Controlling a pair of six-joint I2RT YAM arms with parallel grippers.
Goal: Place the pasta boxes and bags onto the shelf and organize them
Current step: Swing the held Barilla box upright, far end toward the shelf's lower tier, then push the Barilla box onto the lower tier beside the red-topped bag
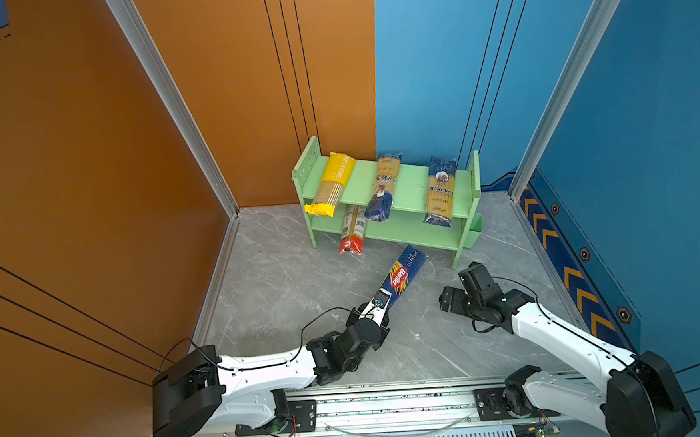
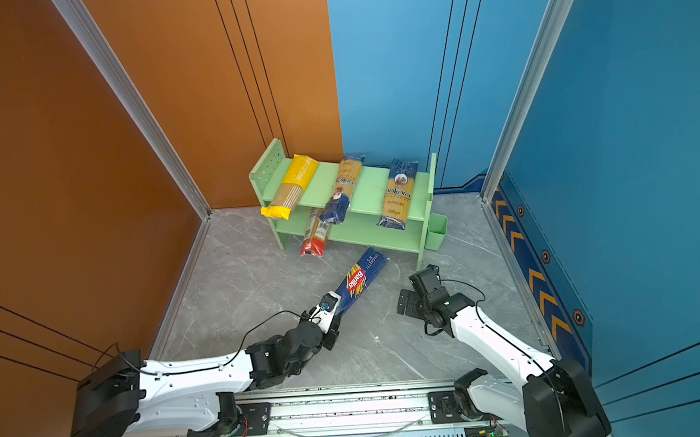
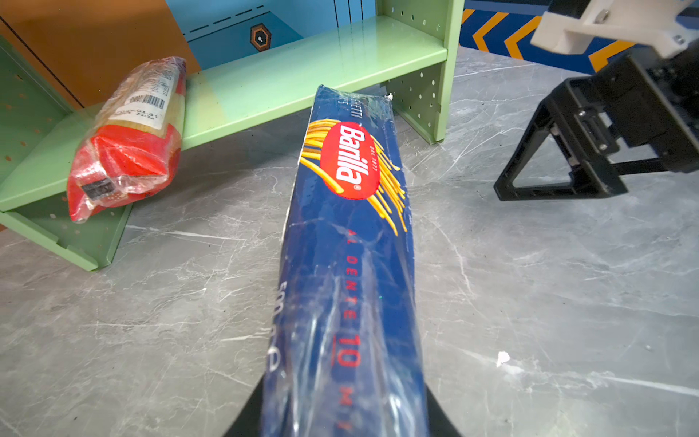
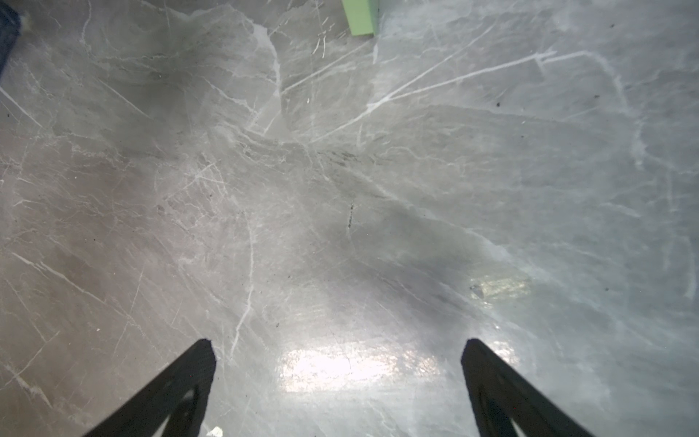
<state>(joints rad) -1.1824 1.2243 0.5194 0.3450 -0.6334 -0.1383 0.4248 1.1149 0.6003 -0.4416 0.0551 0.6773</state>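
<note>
Barilla pack point(image 3: 351, 227) clamped in left gripper point(image 1: 387, 306) | right gripper point(image 4: 338, 346) jaws apart

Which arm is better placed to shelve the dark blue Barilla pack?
Left: the left pincer grips the dark blue Barilla spaghetti pack, which points at the light green shelf. The right pincer is open, empty.

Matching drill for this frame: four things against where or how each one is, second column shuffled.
1 yellow pack
2 red-ended pack
3 Barilla pack
4 right gripper

A open, nothing between its fingers
B top tier of the shelf, left end
C held by the left gripper
D lower tier, one end jutting out

Pairs: 1-B, 2-D, 3-C, 4-A
</note>
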